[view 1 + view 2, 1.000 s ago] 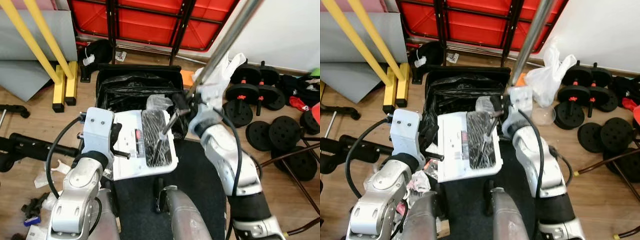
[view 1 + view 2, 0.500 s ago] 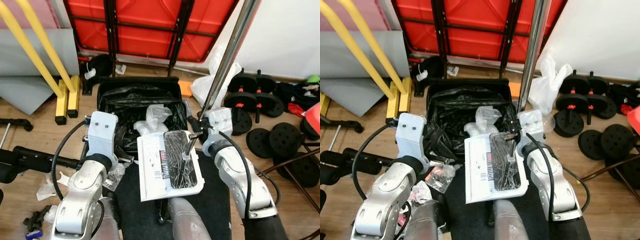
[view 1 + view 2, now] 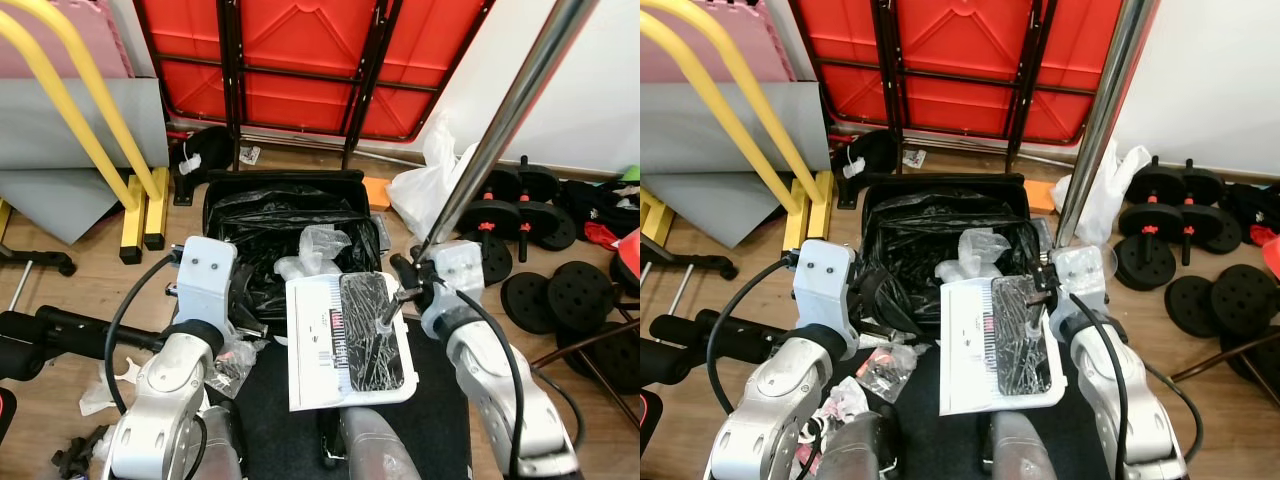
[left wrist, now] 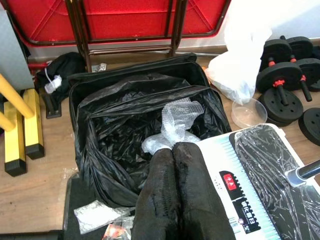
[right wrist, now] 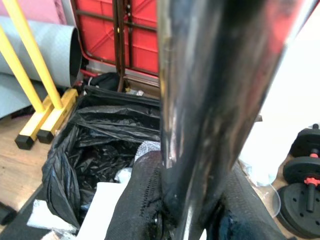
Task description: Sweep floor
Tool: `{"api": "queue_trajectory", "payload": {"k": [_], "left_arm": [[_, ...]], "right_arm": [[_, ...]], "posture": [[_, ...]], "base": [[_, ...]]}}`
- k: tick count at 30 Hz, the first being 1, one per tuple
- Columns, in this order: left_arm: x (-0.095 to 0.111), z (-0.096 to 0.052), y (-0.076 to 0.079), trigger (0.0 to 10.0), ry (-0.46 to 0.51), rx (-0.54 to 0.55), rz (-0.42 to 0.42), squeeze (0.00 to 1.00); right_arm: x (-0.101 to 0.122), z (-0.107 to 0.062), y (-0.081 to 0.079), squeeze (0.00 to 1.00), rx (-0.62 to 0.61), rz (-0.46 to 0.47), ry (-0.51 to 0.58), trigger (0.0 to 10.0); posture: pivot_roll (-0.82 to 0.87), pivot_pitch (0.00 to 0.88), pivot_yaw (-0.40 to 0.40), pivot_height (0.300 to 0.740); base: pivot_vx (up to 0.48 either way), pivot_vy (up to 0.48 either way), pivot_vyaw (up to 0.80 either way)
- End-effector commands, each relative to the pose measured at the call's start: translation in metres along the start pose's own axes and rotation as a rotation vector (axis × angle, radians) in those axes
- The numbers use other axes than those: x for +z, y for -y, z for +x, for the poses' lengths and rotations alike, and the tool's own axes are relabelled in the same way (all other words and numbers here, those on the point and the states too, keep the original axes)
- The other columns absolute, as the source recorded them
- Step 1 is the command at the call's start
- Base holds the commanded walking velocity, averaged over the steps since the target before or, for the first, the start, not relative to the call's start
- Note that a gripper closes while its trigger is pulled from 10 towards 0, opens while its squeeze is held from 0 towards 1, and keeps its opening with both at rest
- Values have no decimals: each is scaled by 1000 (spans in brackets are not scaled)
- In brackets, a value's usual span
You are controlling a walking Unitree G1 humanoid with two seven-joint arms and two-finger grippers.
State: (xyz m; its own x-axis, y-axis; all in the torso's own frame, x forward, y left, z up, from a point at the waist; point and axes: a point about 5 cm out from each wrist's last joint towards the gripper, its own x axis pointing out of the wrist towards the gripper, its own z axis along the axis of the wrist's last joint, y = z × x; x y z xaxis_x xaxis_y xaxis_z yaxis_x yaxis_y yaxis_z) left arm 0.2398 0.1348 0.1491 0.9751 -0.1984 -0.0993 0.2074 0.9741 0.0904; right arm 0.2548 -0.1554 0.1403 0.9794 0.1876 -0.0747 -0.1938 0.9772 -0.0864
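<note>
- My right end effector (image 3: 405,283) is clamped round the metal pole (image 3: 500,125) of the sweeper, low on the shaft, just above the joint to the head; the right wrist view shows both fingers (image 5: 145,200) wrapped tight on the chrome.
- The sweeper head (image 3: 345,340), a white flat dustpan-style box with a black panel and crinkled plastic film on top, hangs in front of me over the black mat (image 3: 440,400), its far edge near the rim of the black bin bag (image 3: 255,225).
- My left end effector (image 4: 175,195) has its fingers pressed together on nothing, hovering at the near rim of the bag.
- Handling guess: the pole is stiff, smooth and likely slippery, so it could twist in the grip; the long shaft gives leverage, and the head looks light plastic and swings on its joint.
- I'd keep the low grip for control and steady the head's near white edge with the left.
- Bubble wrap (image 3: 320,245) in the bag is soft and light, and loose wrappers (image 3: 880,365) on the wood floor (image 3: 85,270) by the mat's left edge look the same.
</note>
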Motion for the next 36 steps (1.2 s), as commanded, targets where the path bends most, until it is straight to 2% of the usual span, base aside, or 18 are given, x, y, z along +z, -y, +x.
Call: {"api": "queue_trajectory", "payload": {"k": [1,4,7,10,16,19,22,29,36], "left_arm": [[-8,-1,5,10000,-30,-43,-3,0],[-10,-3,5,10000,-32,-57,20,0],[-17,-5,3,10000,-62,-52,72,0],[-20,-4,-4,10000,-74,3,65,0],[-20,-3,-4,10000,-68,2,65,0],[-20,-3,-1,10000,-62,-28,79,0],[-20,-3,-2,10000,-58,-15,59,0],[-23,1,-10,10000,-61,45,90,0],[-30,1,-12,10000,-72,57,79,0]], "right_arm": [[4,-4,-2,0,10,4,18,10000],[3,-5,-4,0,14,12,17,10000],[1,-8,-2,0,9,21,11,10000],[-1,-11,-1,0,4,21,5,10000],[-1,-9,0,0,2,14,10,10000],[0,-8,2,0,-4,9,14,10000],[1,-8,3,0,-6,7,15,10000],[-1,-8,6,0,-18,6,16,10000],[-11,-9,9,0,-11,33,6,10000]], "posture": [[-101,167,-128,740],[-98,164,-129,740],[-93,161,-133,740],[-93,152,-136,740],[-93,141,-134,740],[-94,137,-132,740],[-94,137,-132,740],[-94,133,-129,740],[-91,112,-137,740]], "base": [[0,0,0],[0,0,0],[480,0,0],[0,0,0],[0,0,0],[421,0,0],[437,0,0],[0,0,0],[0,0,0]]}}
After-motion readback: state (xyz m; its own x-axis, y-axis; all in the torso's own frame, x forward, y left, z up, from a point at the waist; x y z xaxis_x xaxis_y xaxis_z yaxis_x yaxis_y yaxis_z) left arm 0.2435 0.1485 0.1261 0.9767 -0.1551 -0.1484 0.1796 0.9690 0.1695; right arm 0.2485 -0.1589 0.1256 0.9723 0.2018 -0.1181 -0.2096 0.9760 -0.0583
